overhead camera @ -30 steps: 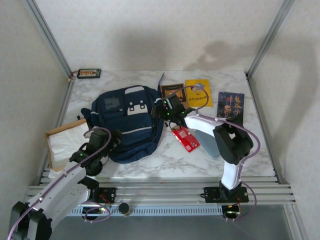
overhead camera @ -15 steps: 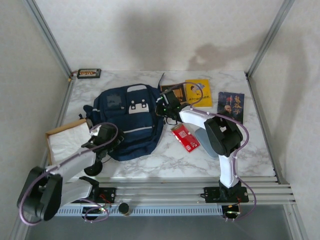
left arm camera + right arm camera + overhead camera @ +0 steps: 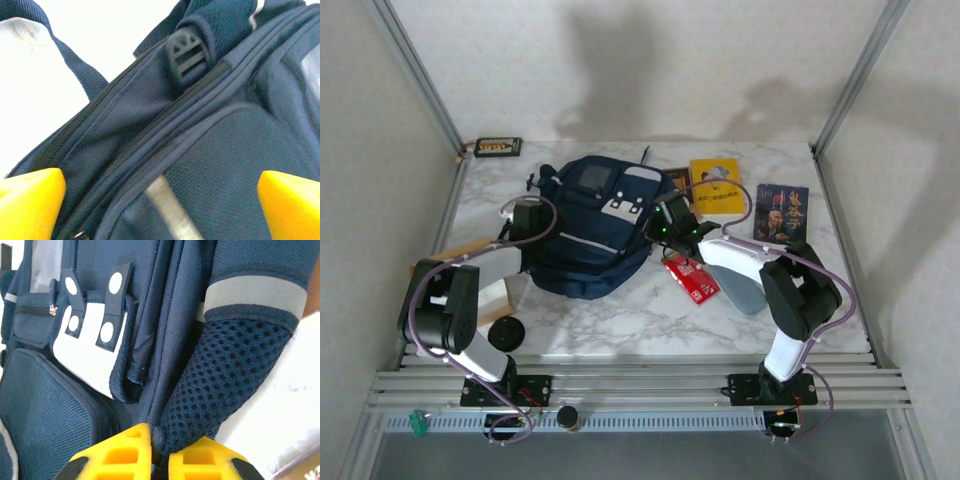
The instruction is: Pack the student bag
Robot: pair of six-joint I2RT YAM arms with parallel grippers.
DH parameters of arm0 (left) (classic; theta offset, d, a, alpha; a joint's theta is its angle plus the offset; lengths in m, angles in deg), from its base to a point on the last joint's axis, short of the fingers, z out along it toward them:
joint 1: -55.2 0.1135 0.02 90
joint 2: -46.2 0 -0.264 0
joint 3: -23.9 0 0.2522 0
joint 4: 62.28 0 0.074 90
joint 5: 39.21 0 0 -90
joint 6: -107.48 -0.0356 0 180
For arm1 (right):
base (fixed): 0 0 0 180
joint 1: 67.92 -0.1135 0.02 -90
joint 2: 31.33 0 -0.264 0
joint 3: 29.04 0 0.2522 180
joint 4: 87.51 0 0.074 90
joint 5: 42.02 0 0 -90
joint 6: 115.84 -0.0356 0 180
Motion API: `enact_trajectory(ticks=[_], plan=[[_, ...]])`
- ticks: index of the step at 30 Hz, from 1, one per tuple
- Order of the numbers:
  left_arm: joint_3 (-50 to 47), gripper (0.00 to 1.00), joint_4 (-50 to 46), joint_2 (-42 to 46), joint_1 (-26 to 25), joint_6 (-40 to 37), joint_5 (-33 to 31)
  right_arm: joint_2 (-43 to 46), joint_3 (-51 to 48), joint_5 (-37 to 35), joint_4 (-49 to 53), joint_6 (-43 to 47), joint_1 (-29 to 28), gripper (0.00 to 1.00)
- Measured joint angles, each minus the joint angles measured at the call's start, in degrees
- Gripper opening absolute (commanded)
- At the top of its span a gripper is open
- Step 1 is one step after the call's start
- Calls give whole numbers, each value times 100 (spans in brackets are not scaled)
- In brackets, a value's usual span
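Observation:
The student bag point(image 3: 590, 235), a large navy backpack with white patches, lies tilted in the middle of the table. My right gripper point(image 3: 667, 226) is at its right edge. In the right wrist view the yellow fingertips point(image 3: 125, 450) are shut on a seam of the student bag point(image 3: 90, 405), beside the black mesh side pocket point(image 3: 225, 375). My left gripper point(image 3: 525, 216) is at the bag's left side. In the left wrist view my left gripper point(image 3: 160, 210) stands wide open over the navy fabric, with the student bag point(image 3: 230, 150) and a dark strap buckle point(image 3: 187, 52) close in front.
A yellow book point(image 3: 717, 186), a dark-covered book point(image 3: 782, 213) and a brown book point(image 3: 677, 177) lie at the back right. A red packet point(image 3: 692, 277) and a grey-blue case point(image 3: 742, 287) lie right of the bag. A cardboard tray point(image 3: 455, 268) is at the left, a black disc point(image 3: 507, 332) near the front.
The right gripper shut on the bag's right edge. The bag has turned and shifted toward the back. The left arm swung from the bag's front-left corner up to its left side.

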Motion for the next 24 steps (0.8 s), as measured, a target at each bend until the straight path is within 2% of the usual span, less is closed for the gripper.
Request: enact_trajectory(ticks=[4, 8, 10, 13, 18, 24], plan=[[212, 99, -352, 227, 63, -214, 83, 55, -15, -35, 229, -177, -59, 43], [37, 99, -1038, 1259, 37, -278, 85, 581, -498, 140, 369, -149, 31, 65], [-184, 99, -1261, 1893, -24, -219, 101, 874, -741, 313, 505, -66, 146, 66], [-398, 99, -1845, 2704, -444, -15, 61, 1040, -911, 654, 605, 136, 330, 66], [-597, 99, -2535, 3316, -1635, 597, -15, 787, -870, 1202, 686, 472, 553, 65], [-973, 99, -2920, 3589, -3189, 1576, -337, 59, -420, 1639, 605, 669, 737, 57]])
